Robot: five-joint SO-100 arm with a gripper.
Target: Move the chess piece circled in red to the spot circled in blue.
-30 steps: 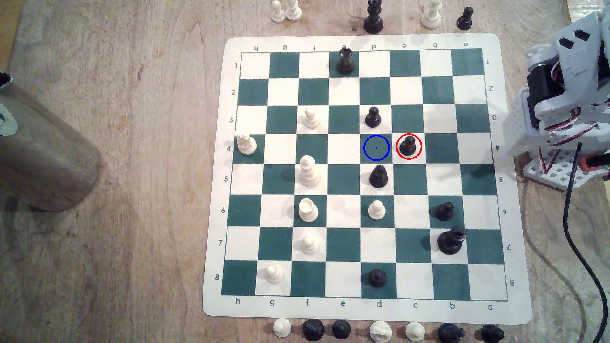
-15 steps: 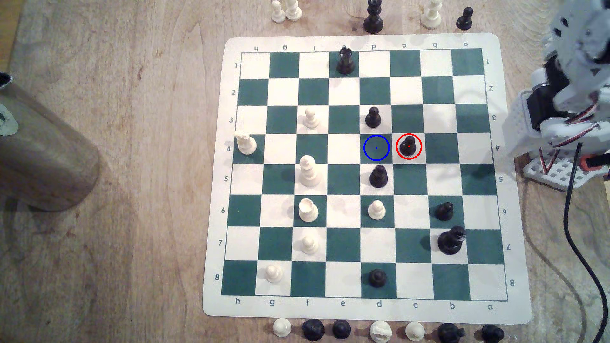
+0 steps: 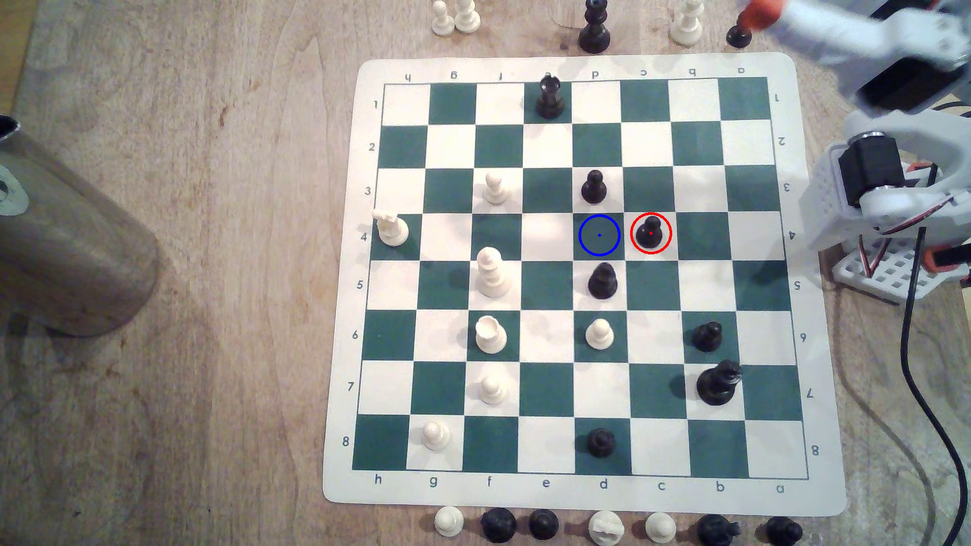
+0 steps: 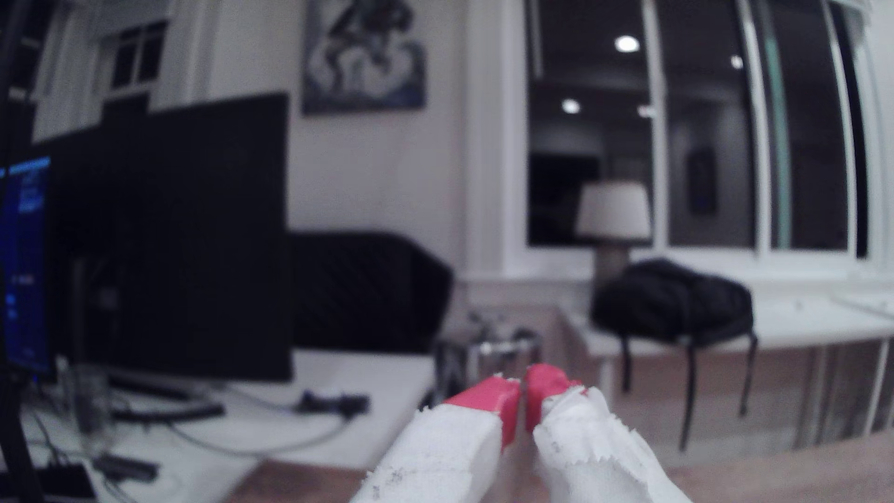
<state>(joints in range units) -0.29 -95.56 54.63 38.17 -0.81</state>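
The gripper [image 4: 523, 387], two white paper-wrapped fingers with red tips, is sitting clenched with its tips almost meeting and nothing between them; in the wrist view it is pointing out across a blurred room with a dark monitor [image 4: 184, 232] and a black bag [image 4: 672, 300], not down at the board. In the exterior view its red tip [image 3: 759, 13] is showing blurred at the top edge, beyond the far corner of the chessboard [image 3: 341, 315], well apart from the pieces in play. The black pawn circled in red [image 3: 650, 233] is standing upright on a white square in row 4. The dark green square ringed in blue [image 3: 599, 235] is lying just beside it toward the exterior view's left, with nothing on it. The pawn is looking small, glossy and hard, so it is probably light, stiff and a little slippery, and likely to tip if nudged at the head; the narrow neck under the ball head is probably the safest place to pinch. Neighbours are crowding the target: another black pawn [image 3: 594, 187] is standing on the square directly above the blue ring in the exterior view, and one more small black piece [image 3: 602, 282] directly below it, so any move has to slide between them. A white pawn [image 3: 599, 334] is standing farther down the same column. Captured pieces are lining the wooden table [image 3: 210, 262] along the board's top and bottom edges.
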